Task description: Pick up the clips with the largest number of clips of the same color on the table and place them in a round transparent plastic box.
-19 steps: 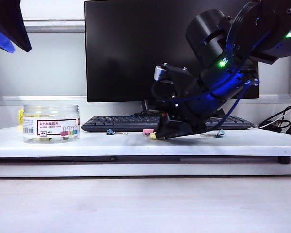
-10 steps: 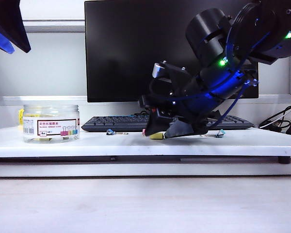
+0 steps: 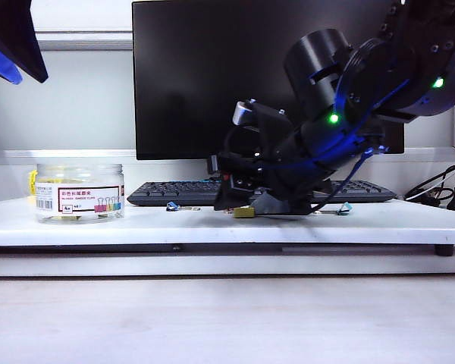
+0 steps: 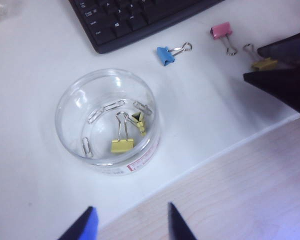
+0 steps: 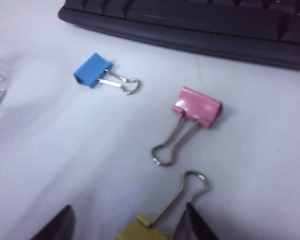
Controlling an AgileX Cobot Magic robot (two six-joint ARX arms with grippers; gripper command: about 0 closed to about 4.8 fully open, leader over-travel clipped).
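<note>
2 yellow clips (image 4: 127, 135) already sit in the round clear box (image 4: 70, 107). Right tool (image 5: 127, 222) is down at the counter (image 3: 98, 227) and spread around the 3rd yellow clip (image 5: 140, 231), gripping nothing yet. Left tool (image 4: 132, 225) hovers above the box, half-open, empty.

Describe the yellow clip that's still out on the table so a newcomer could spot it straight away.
Start at the black keyboard on the white table; in front of it lie loose clips. The yellow clip is the one nearest the table's front edge, between the open right gripper's fingertips. Its neighbours are the pink clip and the blue clip; the other yellow ones sit inside the round transparent plastic box.
</note>
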